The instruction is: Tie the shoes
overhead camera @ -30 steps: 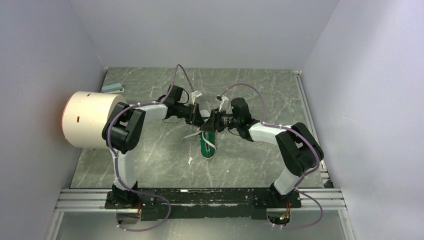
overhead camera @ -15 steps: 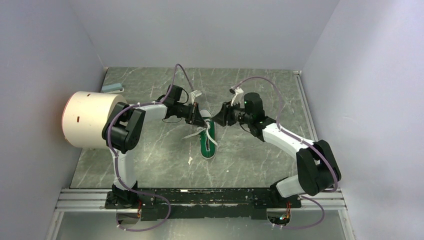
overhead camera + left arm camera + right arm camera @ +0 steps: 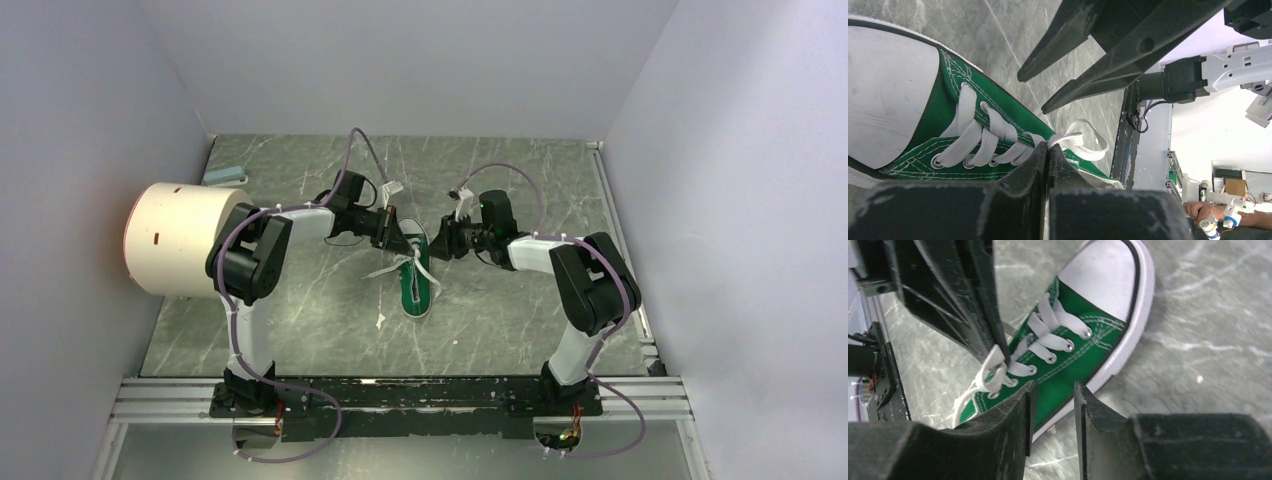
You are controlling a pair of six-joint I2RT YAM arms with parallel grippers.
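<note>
Inspector: Grey marbled table, walled on three sides. Your left gripper is clenched on the lace at the tongue of the shoe.

Operator: And the right?

Inspector: Your right gripper is parted by a narrow gap and grasps nothing, just beside the shoe. The shoe lies mid-table, toe away from your bases. Open table is right and near; the drum crowds the left edge.
</note>
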